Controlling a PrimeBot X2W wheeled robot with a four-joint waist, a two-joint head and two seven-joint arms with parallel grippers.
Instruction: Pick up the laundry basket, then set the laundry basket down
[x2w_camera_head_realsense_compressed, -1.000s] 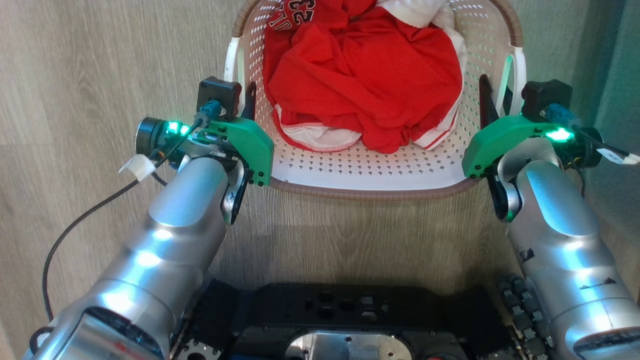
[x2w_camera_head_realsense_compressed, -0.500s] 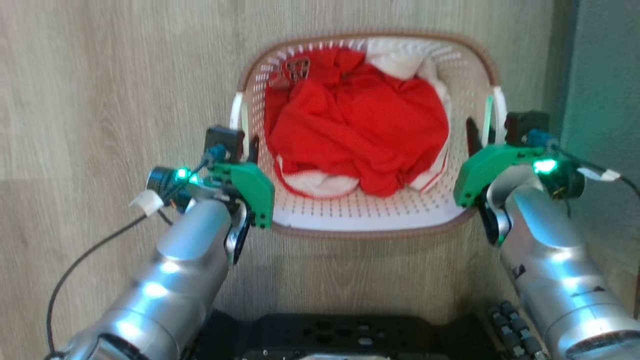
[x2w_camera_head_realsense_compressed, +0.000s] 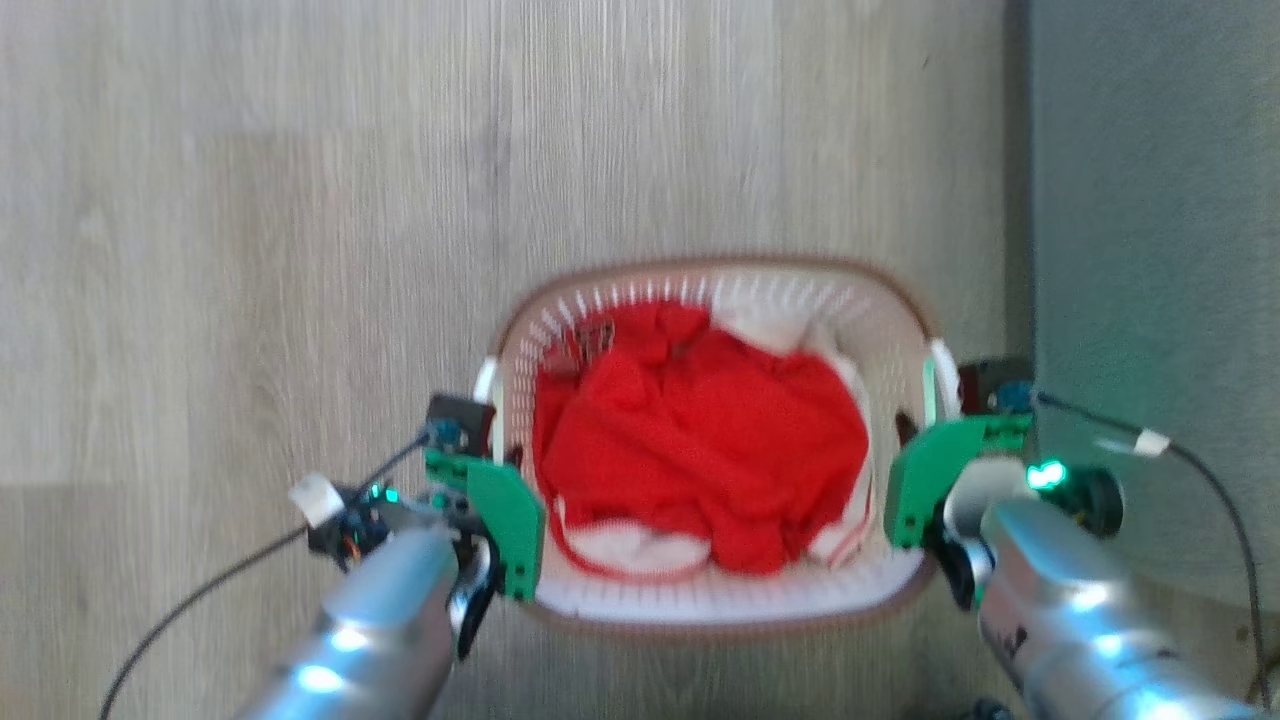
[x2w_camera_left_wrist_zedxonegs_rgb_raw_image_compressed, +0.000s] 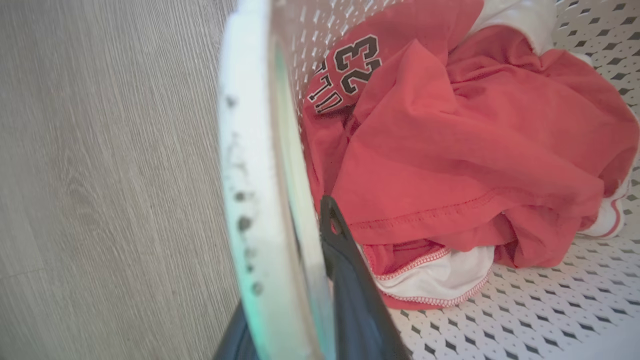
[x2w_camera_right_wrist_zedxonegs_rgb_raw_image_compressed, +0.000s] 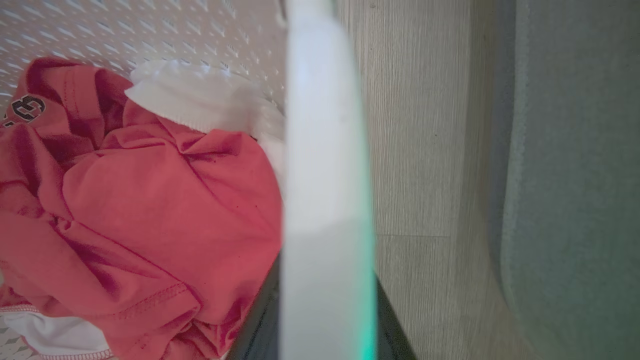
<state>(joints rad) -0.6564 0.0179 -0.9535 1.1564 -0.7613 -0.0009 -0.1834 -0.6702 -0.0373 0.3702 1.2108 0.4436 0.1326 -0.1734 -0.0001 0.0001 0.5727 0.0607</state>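
Left hand (x2w_camera_head_realsense_compressed: 497, 455) and right hand (x2w_camera_head_realsense_compressed: 915, 425) each clamp a side handle of the laundry basket (x2w_camera_head_realsense_compressed: 720, 602), held between them over the wooden floor (x2w_camera_head_realsense_compressed: 300, 250) — if one slips, it tips, spilling the red jersey (x2w_camera_head_realsense_compressed: 690, 450).

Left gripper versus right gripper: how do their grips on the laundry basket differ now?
The left gripper straddles the left handle, speckled with dark marks; the right gripper straddles the right handle, which looks clean. Bare wood floor lies outside the left gripper; a grey-green surface stands close beside the right gripper. Shared: each has one finger inside the laundry basket and one outside.
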